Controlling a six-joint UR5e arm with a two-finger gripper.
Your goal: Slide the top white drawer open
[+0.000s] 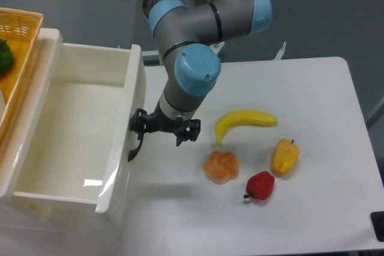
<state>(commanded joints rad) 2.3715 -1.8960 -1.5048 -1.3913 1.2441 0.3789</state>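
Observation:
The top white drawer (66, 130) stands pulled well out of the cabinet toward the right, its glossy inside bare. A curved black bar handle (134, 148) sits on the drawer's front panel (122, 172). My gripper (165, 128) hangs just right of that panel with its fingers spread wide. The left finger (140, 120) sits at the top of the handle, touching it or hooked behind it. The right finger (192, 130) is over the bare table. Nothing is clamped between them. The lower drawer is hidden under the top one.
A yellow banana (245, 121), a bread roll (221, 166), a red pepper (260, 185) and a yellow pepper (285, 157) lie on the white table (312, 100) right of the gripper. A wicker basket (13, 46) holding something green sits on the cabinet top at far left.

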